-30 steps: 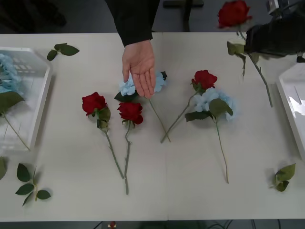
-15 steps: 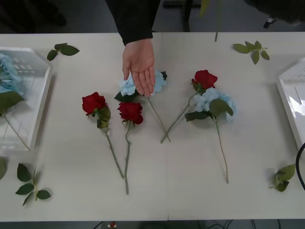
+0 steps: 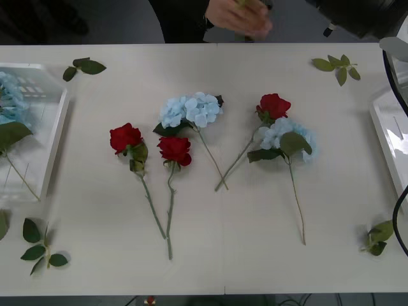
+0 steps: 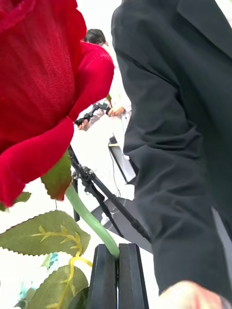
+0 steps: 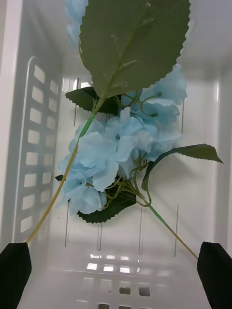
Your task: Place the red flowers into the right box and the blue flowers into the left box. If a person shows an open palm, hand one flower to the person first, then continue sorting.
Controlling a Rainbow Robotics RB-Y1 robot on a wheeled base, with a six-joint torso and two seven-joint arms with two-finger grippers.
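While person's hand (image 3: 239, 16) reaches in past counter's (image 3: 255, 255) far edge, right end effector (image 4: 117, 270) clamps a red rose (image 4: 38, 87) stem
Left end effector (image 5: 116, 275) spread wide over left box (image 5: 41, 154) w/ blue flowers (image 5: 121, 145) inside; 3 roses, 2 hydrangeas lie on counter

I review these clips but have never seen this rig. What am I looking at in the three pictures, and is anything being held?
A two-armed robot sorts artificial flowers. The front view looks down on a white table with three red flowers, two blue flowers and loose leaf sprigs.

The right wrist camera shows the right gripper shut on a red rose, beside the person in black, whose hand shows at the table's far edge.

The left wrist camera shows the left gripper open above blue flowers in the left box.
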